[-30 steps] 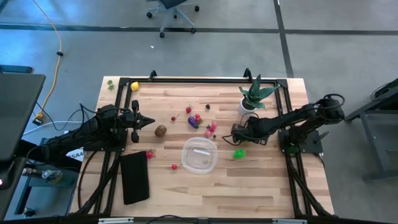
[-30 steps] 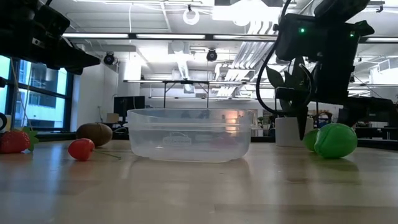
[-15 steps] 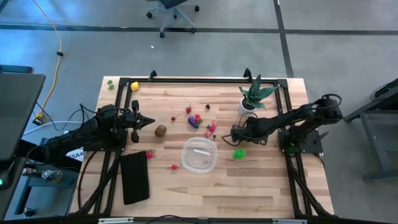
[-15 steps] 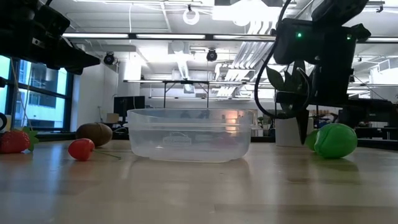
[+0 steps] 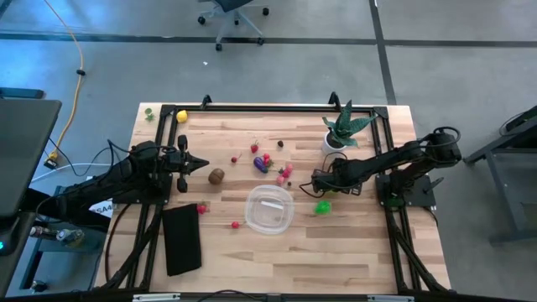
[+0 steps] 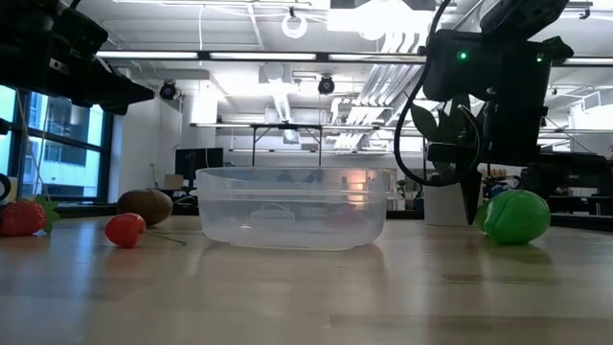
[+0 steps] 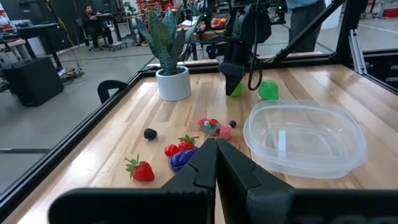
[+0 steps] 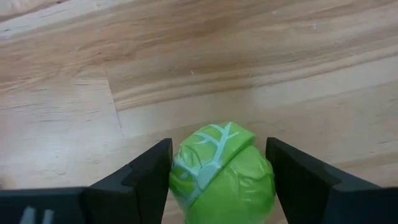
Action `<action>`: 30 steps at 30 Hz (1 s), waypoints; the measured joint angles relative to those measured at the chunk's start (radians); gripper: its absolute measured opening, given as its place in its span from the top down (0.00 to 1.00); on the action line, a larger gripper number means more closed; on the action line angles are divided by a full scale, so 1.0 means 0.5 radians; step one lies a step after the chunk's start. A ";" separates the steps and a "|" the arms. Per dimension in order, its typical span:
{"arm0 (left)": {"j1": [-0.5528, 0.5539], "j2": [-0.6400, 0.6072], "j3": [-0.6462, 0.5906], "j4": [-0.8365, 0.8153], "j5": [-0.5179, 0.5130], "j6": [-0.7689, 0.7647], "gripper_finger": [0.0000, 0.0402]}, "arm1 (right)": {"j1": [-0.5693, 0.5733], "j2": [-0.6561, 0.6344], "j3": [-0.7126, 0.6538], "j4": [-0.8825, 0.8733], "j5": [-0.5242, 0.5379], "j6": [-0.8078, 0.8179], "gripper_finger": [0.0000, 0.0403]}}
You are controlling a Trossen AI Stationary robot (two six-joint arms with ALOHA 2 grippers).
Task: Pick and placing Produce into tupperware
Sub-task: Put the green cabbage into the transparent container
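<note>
My right gripper [image 5: 319, 181] points down, open, right of the clear round tupperware [image 5: 269, 210]. In the right wrist view its fingers [image 8: 149, 171] stand close on either side of a bright green leafy piece [image 8: 221, 171] that rests on the wood. A second green piece [image 5: 322, 206] lies just nearer. Brown [image 5: 216, 176], purple [image 5: 260, 164], yellow [image 5: 181, 117] and small red pieces [image 5: 201, 208] lie scattered on the table. My left gripper [image 5: 201, 165] is shut and waits at the table's left, above the wood. My right gripper comes from above, pointing down, with one finger on each side of the green leafy piece [image 8: 186, 162], which sits on the table. I cannot tell whether the fingers touch it.
A spiky plant in a white pot [image 5: 342, 130] stands just beyond my right gripper. A flat black rectangle [image 5: 181, 239] lies near the left front. A black frame [image 5: 277, 108] runs along the table's far edge. People show in the room behind.
My right gripper has stayed over the green leafy piece. The produce and the tupperware have stayed where they were.
</note>
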 joint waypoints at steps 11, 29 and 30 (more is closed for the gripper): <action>0.000 0.000 0.000 0.000 0.000 0.000 1.00 | 0.000 -0.036 0.002 0.076 0.061 -0.153 0.44; 0.000 0.000 -0.001 -0.013 0.001 0.000 1.00 | 0.067 -0.036 0.708 0.627 0.158 -1.875 0.45; 0.000 0.000 -0.001 -0.014 0.001 0.000 1.00 | 0.078 -0.010 0.748 0.640 0.150 -1.962 0.45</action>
